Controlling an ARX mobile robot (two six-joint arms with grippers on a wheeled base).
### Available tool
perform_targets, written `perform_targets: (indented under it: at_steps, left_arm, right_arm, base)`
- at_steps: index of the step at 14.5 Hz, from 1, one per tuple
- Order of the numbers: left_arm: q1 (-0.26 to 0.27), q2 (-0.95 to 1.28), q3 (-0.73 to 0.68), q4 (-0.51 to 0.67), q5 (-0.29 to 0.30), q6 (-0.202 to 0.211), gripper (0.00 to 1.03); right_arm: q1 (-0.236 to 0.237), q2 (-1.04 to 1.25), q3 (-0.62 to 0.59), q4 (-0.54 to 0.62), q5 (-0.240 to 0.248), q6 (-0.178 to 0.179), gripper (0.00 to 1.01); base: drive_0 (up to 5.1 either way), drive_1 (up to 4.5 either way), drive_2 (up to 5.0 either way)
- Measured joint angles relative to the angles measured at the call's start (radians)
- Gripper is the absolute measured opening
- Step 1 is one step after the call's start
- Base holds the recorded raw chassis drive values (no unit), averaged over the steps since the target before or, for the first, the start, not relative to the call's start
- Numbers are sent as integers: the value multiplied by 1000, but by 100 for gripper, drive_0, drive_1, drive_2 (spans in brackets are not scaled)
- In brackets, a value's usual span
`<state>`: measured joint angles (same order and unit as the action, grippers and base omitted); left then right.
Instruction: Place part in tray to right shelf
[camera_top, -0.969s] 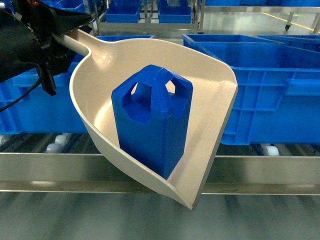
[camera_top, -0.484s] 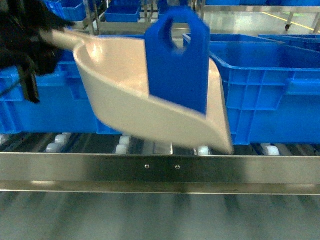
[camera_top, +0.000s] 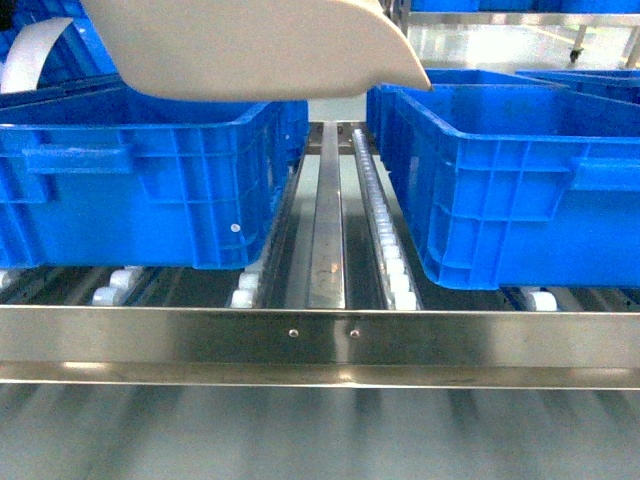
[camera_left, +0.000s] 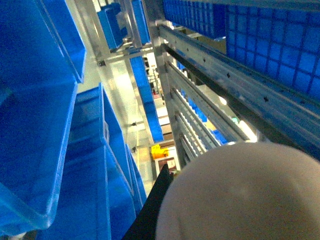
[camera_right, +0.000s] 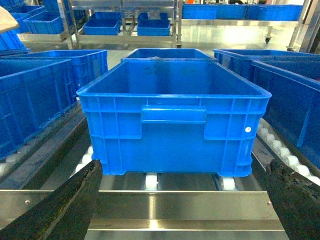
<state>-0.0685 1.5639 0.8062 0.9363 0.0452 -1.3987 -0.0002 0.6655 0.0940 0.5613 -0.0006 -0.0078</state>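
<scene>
While the tray (camera_top: 250, 50) is being held high above the left crate and the middle of the conveyor, only its beige underside is being shown, so the part cannot be seen, presumably riding inside. The carrying step is judged under way. The left gripper is being kept closed on the tray; the right gripper (camera_right: 180, 200) is being kept spread and empty. Next, tipping over a blue crate (camera_top: 520, 180) is being called for.

Two dark, rough-textured, tapering fingers (camera_right: 60, 207) of the black right pincer (camera_right: 175, 200), one in each lower corner of its wrist view. A narrow black angular body part (camera_left: 150, 215) in the left wrist view.
</scene>
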Motion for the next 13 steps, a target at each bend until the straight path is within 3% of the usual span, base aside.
perform_targets:
  at_steps: [3,5,7,8,10,13]
  left_arm:
    - [58,-21,45,-135,-96,-10,12]
    - [108,20,119,-196,-152,4,12]
    - [156,111,278,-257,-184,77,12]
    - [179,171,368,-291,-200,135,12]
    - [213,328,603,-420,-283,316,12]
    - [229,411,728,-492,-326,399,12]
  right_arm:
    - [0,0,0,0,0,0,98]
    - [0,0,0,0,0,0,98]
    - [0,0,0,0,0,0,98]
    - [0,0,0,0,0,0,98]
    - [0,0,0,0,0,0,98]
    - [0,0,0,0,0,0,98]
  base:
    - [0,0,0]
    - [0,0,0]
    - [0,0,0]
    - [0,0,0]
    - [0,0,0]
    - [0,0,0]
